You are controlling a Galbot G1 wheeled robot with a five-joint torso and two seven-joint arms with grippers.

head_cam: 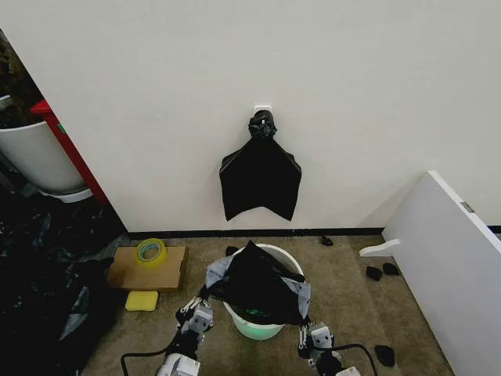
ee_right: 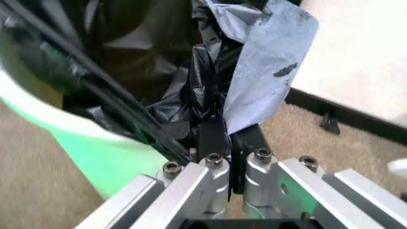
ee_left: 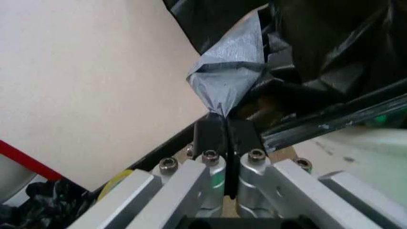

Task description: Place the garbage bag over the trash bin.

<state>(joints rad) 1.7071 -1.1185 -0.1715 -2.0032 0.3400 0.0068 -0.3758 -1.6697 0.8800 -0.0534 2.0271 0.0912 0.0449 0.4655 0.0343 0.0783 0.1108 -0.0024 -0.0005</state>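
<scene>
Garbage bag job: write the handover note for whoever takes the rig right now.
Left end effector: shut on the garbage bag, pinching its grey rim on the robot's left side.
Right end effector: shut on the rim on the right side.
The bag is bunched on top of the trash bin, by the wall.
Done: both rim edges gripped.
Left: spread the rim and pull it down around the bin's lip.

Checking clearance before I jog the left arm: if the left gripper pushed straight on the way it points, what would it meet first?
Probably the garbage bag itself: the left gripper is shut on its greyish rim, with black folds and the trash bin rim right behind. Depth beyond is unclear.
</scene>
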